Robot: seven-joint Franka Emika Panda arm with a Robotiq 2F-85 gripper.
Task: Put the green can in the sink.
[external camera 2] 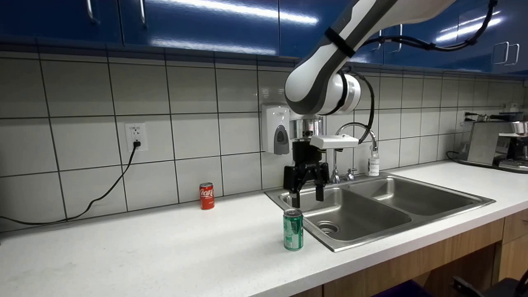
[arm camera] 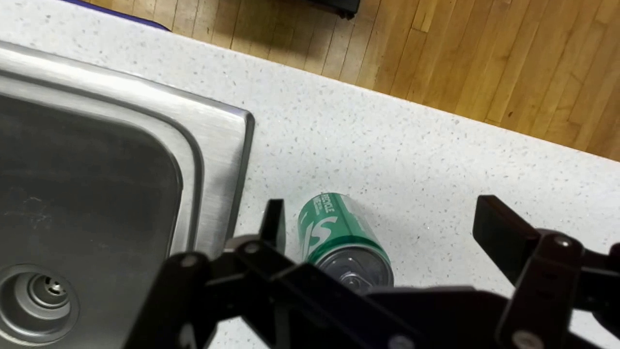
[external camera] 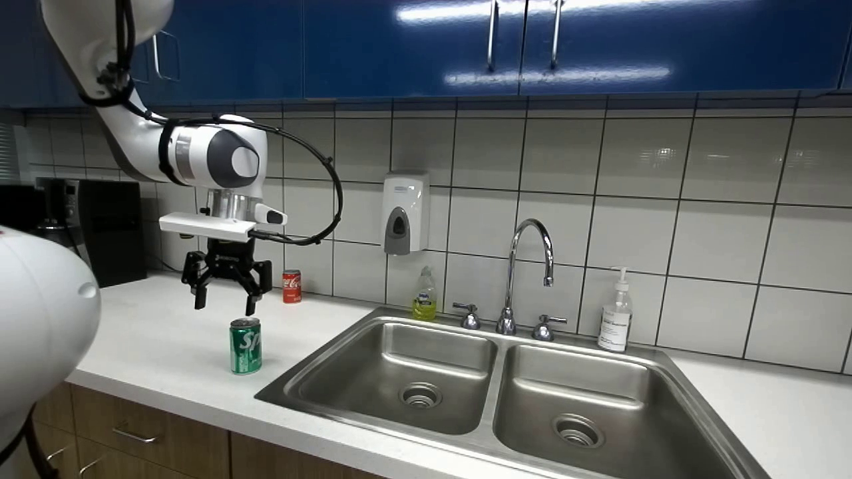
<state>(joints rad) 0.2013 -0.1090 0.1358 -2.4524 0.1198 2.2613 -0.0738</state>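
Observation:
The green can [external camera: 246, 346] stands upright on the white counter beside the sink [external camera: 492, 392], near the counter's front edge. It also shows in an exterior view [external camera 2: 293, 230] and in the wrist view [arm camera: 334, 228]. My gripper [external camera: 225, 306] is open and empty, above the can, fingers pointing down. It also shows in an exterior view [external camera 2: 307, 200]. In the wrist view, the can lies between the spread fingers [arm camera: 382, 213], closer to the left finger, touching neither. Part of its silver top is hidden by the gripper. The sink's rim [arm camera: 218, 126] is to the left there.
A small red can [external camera: 291, 286] stands by the tiled wall. A chrome faucet [external camera: 511, 266] rises behind the two basins. A yellow soap bottle [external camera: 424, 296] and a clear pump bottle [external camera: 615, 316] stand at the sink's back. A white dispenser [external camera: 406, 213] hangs on the wall.

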